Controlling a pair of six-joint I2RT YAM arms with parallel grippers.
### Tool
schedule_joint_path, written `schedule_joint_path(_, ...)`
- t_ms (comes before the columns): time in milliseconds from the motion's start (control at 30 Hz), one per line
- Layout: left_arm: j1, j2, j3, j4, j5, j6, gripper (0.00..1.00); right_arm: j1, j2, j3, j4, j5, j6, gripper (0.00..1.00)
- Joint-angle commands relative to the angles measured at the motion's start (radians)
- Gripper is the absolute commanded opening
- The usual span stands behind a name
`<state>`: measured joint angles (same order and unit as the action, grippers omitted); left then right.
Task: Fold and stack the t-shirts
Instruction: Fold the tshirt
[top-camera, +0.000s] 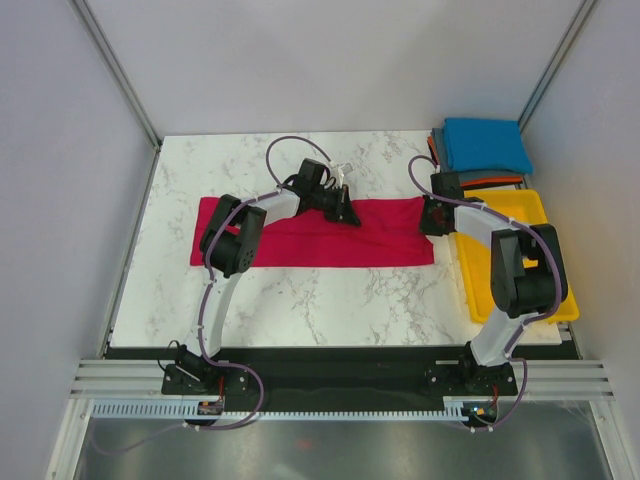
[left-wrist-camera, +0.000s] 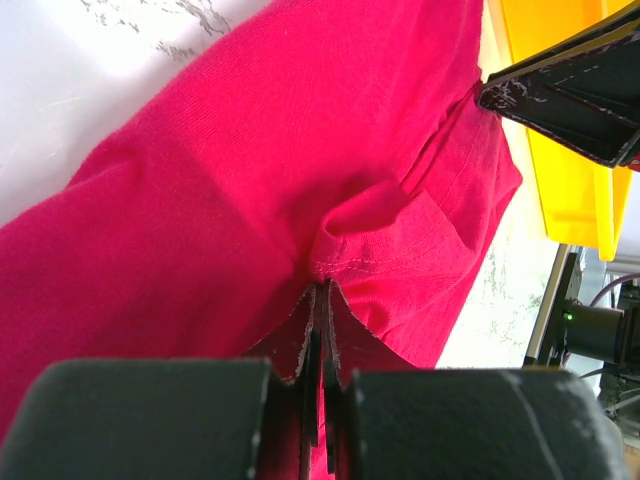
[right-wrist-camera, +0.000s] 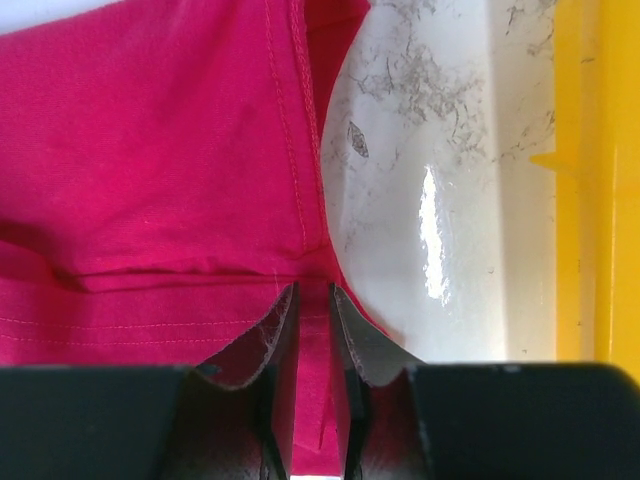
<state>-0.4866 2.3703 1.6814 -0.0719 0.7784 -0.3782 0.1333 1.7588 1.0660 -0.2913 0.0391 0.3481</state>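
Observation:
A crimson-red t-shirt lies folded into a long strip across the marble table. My left gripper sits well inside the strip, right of its middle. In the left wrist view this gripper is shut, pinching a puckered fold of the red cloth. My right gripper is at the strip's right end. Its jaws stand a little apart over the hemmed red cloth, which shows in the gap. A folded stack with a bright blue tee on top, and grey and orange beneath, rests at the back right.
A yellow tray lies along the table's right side, under the right arm and just beyond the shirt's right end. It also shows in the wrist views, tray and tray. Grey walls enclose the table on three sides.

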Motion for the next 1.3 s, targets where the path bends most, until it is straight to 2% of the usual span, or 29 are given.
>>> schedule_joint_path(0, -0.007, -0.042, 0.000, 0.034, 0.010, -0.025, 0.02, -0.003, 0.021, 0.014, 0.015, -0.004, -0.004, 0.25)
schedule_joint_path(100, -0.007, -0.040, 0.000, 0.037, 0.010, -0.025, 0.02, -0.003, 0.025, 0.017, 0.015, -0.008, -0.006, 0.24)
schedule_joint_path(233, -0.007, -0.040, 0.001, 0.038, 0.009, -0.028, 0.02, -0.003, 0.018, 0.017, 0.014, 0.002, -0.006, 0.06)
schedule_joint_path(300, -0.007, -0.039, 0.000, 0.038, 0.007, -0.028, 0.02, -0.003, 0.004, 0.018, 0.011, 0.010, -0.009, 0.03)
schedule_joint_path(433, -0.007, -0.042, -0.006, 0.038, -0.011, -0.039, 0.02, -0.003, -0.025, 0.023, -0.003, 0.031, -0.011, 0.04)
schedule_joint_path(533, -0.007, -0.043, -0.012, 0.038, -0.014, -0.042, 0.02, -0.003, -0.042, 0.029, -0.014, 0.039, -0.009, 0.11)
schedule_joint_path(600, -0.007, -0.045, -0.012, 0.038, -0.018, -0.044, 0.02, -0.003, -0.048, 0.031, -0.019, 0.041, -0.012, 0.08)
schedule_joint_path(667, -0.007, -0.049, -0.015, 0.038, -0.022, -0.045, 0.02, -0.003, -0.055, 0.031, -0.020, 0.039, -0.014, 0.00)
schedule_joint_path(1100, -0.018, -0.091, -0.048, 0.038, -0.073, -0.088, 0.02, -0.003, -0.110, 0.014, 0.024, 0.047, -0.021, 0.00)
schedule_joint_path(1267, -0.021, -0.121, -0.078, 0.040, -0.137, -0.126, 0.02, -0.004, -0.127, -0.014, 0.076, 0.061, -0.029, 0.00)
